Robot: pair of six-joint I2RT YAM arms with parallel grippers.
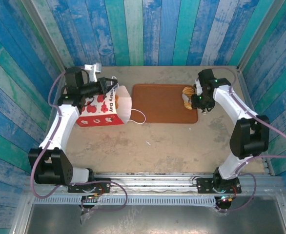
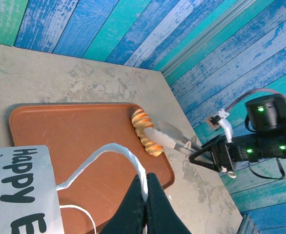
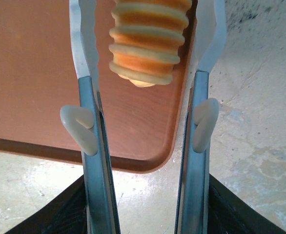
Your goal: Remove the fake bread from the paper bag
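Judging by the tray (image 3: 35, 73), one croissant (image 3: 145, 48) is out. My right gripper (image 3: 145, 19) stands apart around it, and my left gripper (image 2: 144, 179) pinches the bag (image 1: 101, 111) handle (image 2: 104, 155). The rest probably waits inside.

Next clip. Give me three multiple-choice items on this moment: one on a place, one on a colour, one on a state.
1. Where is the ridged loaf?
A. at the right end of the tray
B. at the tray's middle
C. at the tray's left end

2. What colour is the tray?
A. white
B. brown
C. blue

3. What state is the left gripper in?
A. open wide
B. shut on nothing
C. shut on the cord handle of the paper bag

Answers:
1 A: the loaf lies by the tray's right rim, between the fingers of the right gripper.
2 B: the tray's flat surface is brown.
3 C: the white cord runs into the closed fingertips.
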